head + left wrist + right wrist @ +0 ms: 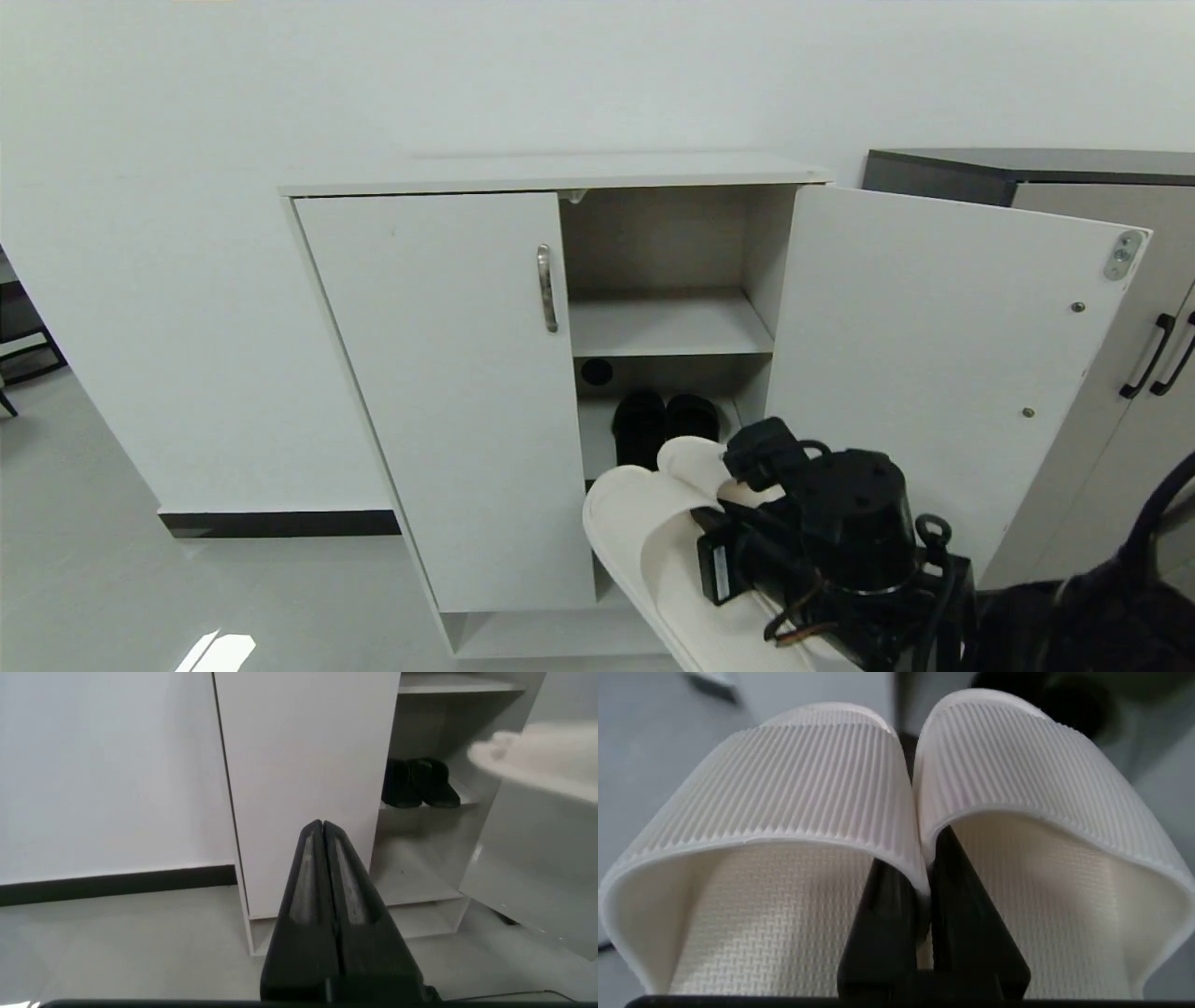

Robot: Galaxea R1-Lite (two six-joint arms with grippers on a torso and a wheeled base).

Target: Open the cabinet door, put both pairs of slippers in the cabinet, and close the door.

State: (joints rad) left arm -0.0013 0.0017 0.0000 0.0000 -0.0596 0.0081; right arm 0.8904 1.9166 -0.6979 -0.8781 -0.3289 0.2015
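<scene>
White cabinet: set against a white wall on a grey floor. Left door: closed, fitted with a metal handle at its inner edge. Right door: swung wide open, so that the interior is exposed. Upper shelf: bare. Black slippers: one pair, placed side by side on the shelf directly below the upper shelf, inside the cabinet. White slippers: one pair, held side by side in the air in front of the open compartment, outside the cabinet and just beside the right door. Right end effector: closed on the white slippers, which appear to be pinched together by their adjoining inner walls, with the fingers seated inside the straps. Left end effector: fingers pressed together with nothing between them, held low in front of the left door. Grey cabinet: located beyond the open right door.
</scene>
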